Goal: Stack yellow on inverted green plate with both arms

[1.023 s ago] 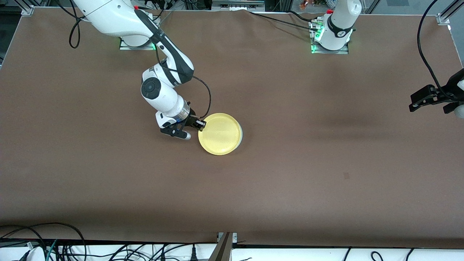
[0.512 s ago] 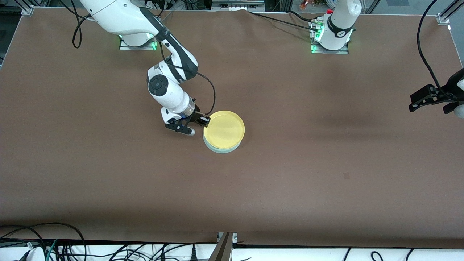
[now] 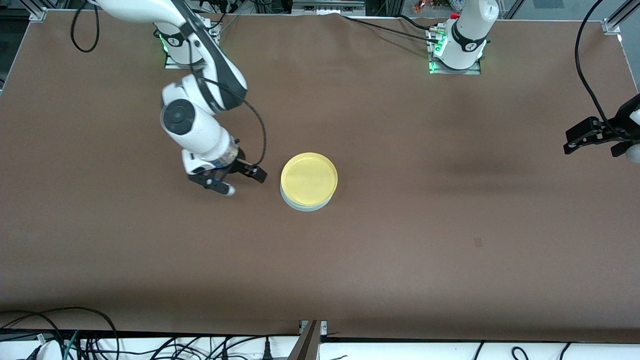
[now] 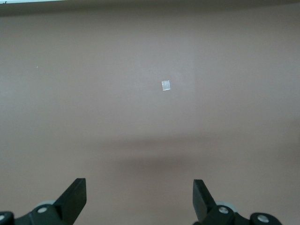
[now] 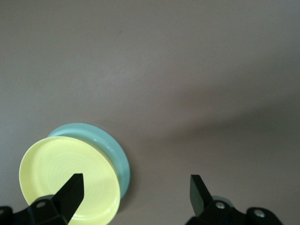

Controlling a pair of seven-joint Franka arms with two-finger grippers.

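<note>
The yellow plate (image 3: 308, 178) lies on top of the pale green plate (image 3: 306, 205) near the middle of the table; only the green plate's edge shows under it. Both also show in the right wrist view, the yellow plate (image 5: 70, 178) on the green plate (image 5: 115, 150). My right gripper (image 3: 242, 181) is open and empty, beside the stack toward the right arm's end, apart from it. My left gripper (image 3: 582, 140) is open and empty, held at the left arm's end of the table over bare surface (image 4: 139, 197).
The brown table (image 3: 450, 225) has a small pale mark (image 4: 166, 85) below my left gripper. Cables (image 3: 60, 335) lie along the edge nearest the front camera. The arm bases (image 3: 457, 50) stand along the farthest edge.
My right gripper set the yellow plate flat on the green plate, let go of its rim, and drew away toward the right arm's end. The left arm has not moved.
</note>
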